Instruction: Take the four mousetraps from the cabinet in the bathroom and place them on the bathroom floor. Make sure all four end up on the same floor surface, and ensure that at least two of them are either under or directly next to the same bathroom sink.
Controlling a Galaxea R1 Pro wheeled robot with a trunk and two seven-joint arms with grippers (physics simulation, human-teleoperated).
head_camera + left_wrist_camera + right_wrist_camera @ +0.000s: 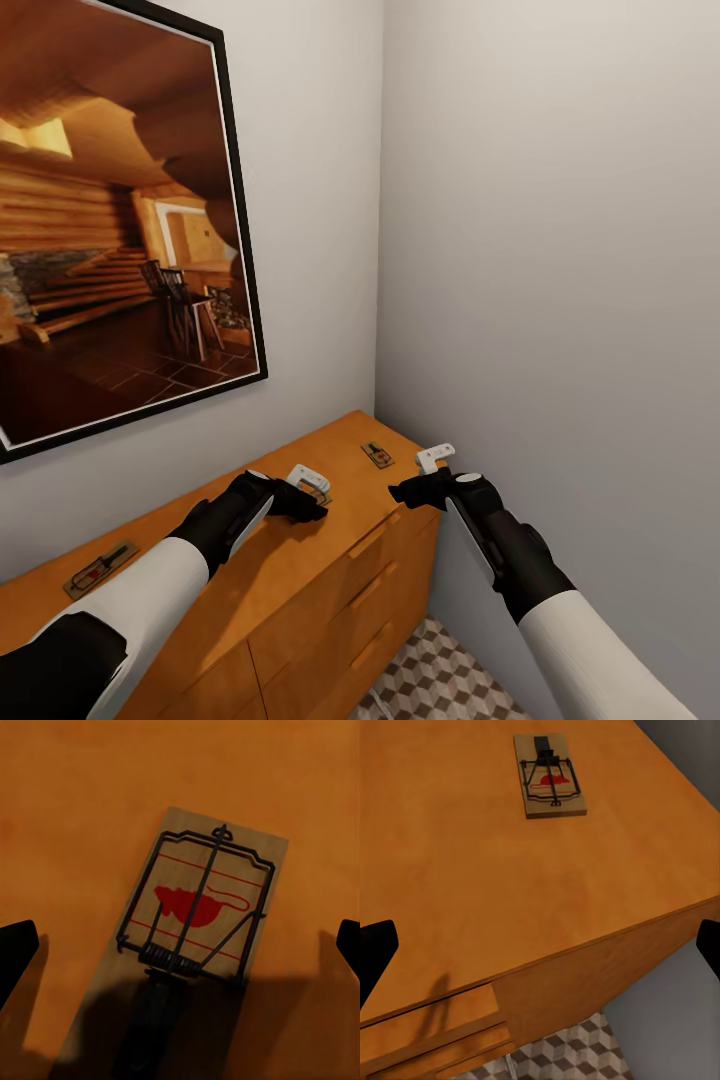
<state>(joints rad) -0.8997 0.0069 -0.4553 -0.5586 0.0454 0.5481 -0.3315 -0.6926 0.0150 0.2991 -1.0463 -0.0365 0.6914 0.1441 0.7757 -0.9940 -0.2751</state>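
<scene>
Left gripper (306, 487) released, fingers spread wide, hovering just above a mousetrap (193, 937) lying flat on the cabinet (300, 560) top near its front edge, not yet touching it. Right gripper (432, 463) likewise released, jaws apart and empty, held off the cabinet's front right corner, with a second mousetrap (549, 786) resting further back on the top near the right edge, toward the far corner by the wall. Third mousetrap (100, 570) flat on the top toward the left end, beneath the framed picture (120, 220); cube-patterned bathroom floor (440, 680) visible below the drawer fronts.
</scene>
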